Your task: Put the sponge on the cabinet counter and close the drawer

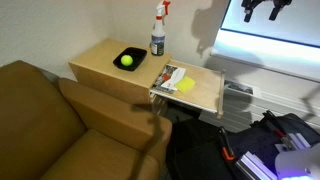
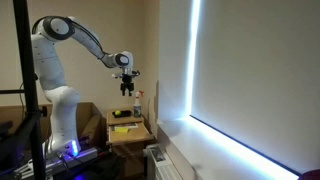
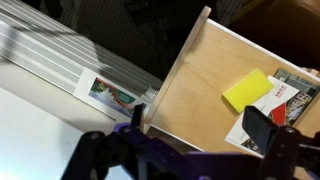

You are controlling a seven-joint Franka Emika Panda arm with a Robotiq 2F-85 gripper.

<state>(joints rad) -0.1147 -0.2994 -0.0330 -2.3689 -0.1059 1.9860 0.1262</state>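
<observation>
Sofa: brown leather couch, smooth and puffy, at 8 o'clock from the cabinet. Not part of the job.
Counter: flat light tan wooden cabinet top, hard and slick-looking, with bare wood around the bowl.
Drawer: shallow light-wood pull-out tray, open at 3 o'clock of the counter. An off-centre push could probably jam it.
Gripper: my black two-finger gripper, fingers spread, empty, well above the drawer.
Bottle: tall clear plastic spray bottle. Looks tippy; my wrist could clip it.
Bowl: squarish black bowl holding a round yellow-green ball.
Sponge: small flat yellow rectangular soft block, in the drawer, touching glossy printed leaflets at its 9 o'clock. I might pinch paper too, or the foam could squish and slip.
</observation>
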